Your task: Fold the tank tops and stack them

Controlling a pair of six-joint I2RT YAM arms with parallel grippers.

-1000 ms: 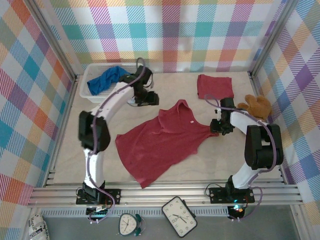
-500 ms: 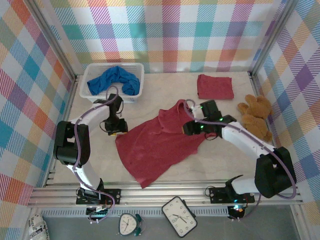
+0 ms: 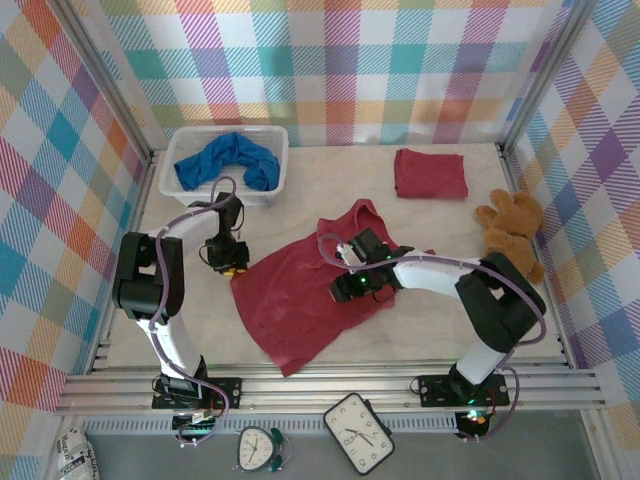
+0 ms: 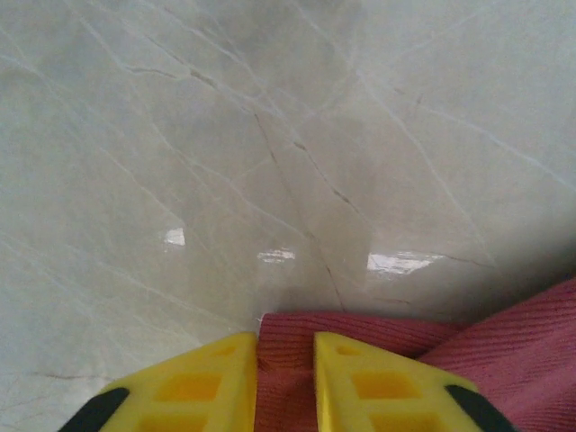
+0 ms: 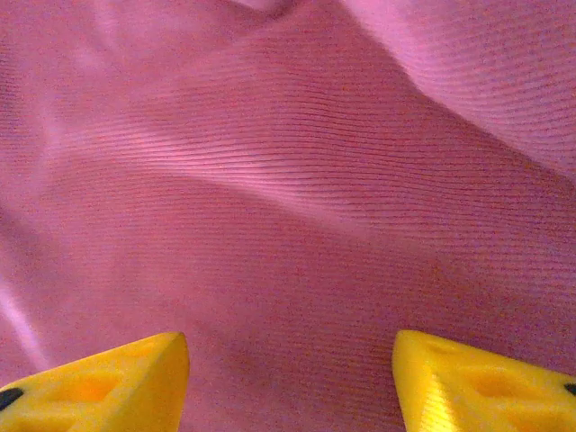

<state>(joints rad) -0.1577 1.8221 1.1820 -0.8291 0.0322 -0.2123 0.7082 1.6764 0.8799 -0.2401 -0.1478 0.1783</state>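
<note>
Left gripper (image 4: 285,342) (closing) on tank top (image 4: 508,351)

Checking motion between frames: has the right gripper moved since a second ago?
Yes. The right gripper swung left, away from the teddy bear, and now hangs over the spread red top.

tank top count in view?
3: blue tank top in the basket, far left; folded dark red tank top, far right; spread dark red tank top, mid-table. More could hide under the blue one.
</note>
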